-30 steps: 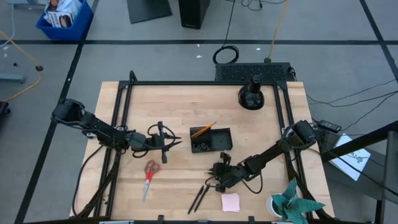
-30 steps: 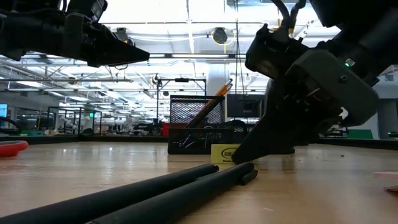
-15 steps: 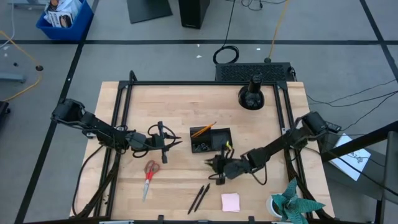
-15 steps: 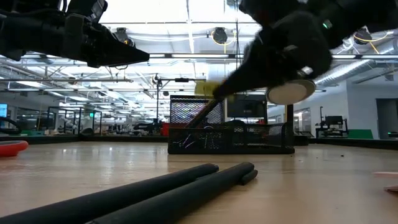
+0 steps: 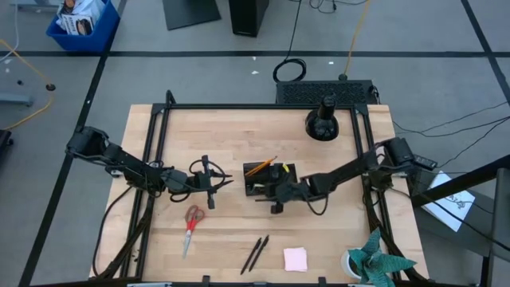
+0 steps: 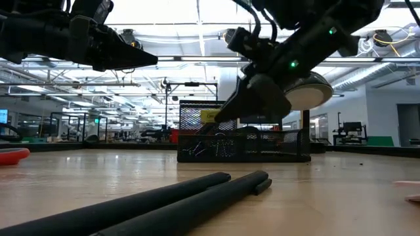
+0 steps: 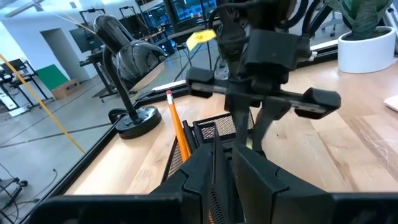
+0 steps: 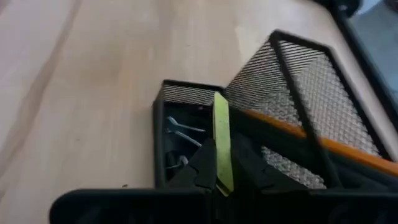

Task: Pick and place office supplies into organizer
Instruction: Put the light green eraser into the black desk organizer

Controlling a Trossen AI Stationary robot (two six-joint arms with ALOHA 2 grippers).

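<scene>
On the high view, taking the organizer as the clock's centre, the near edge of the desk (image 5: 223,131) carries what is left to sort. The pink sticky-note pad (image 5: 296,258) lies at 5 o'clock, close to the front edge and flat, so it waits where an end effector can come down on it. The 2 black pens (image 5: 256,253) lie side by side at 6 o'clock, touching or nearly so. The red-handled scissors (image 5: 191,221) rest at 8 o'clock, apart from the rest.

The left end effector (image 5: 225,184) hovers at 9 o'clock, near the organizer but off it; its fingers look slightly apart with nothing between them, and it seems parked out of the way.

The right end effector (image 8: 217,163) is clenched on the small yellow item (image 8: 221,147), held on edge so it can drop narrow-side down. It hangs over the organizer (image 8: 186,118), above the compartment where the binder clips (image 8: 176,126) lie; I judge the release is the step in hand, and lowering first would keep the piece from bouncing out.

An orange pencil (image 5: 260,167) leans out of the other compartment, toward 2 o'clock.

Far off at 1 o'clock stands a round black domed object (image 5: 322,122)
</scene>
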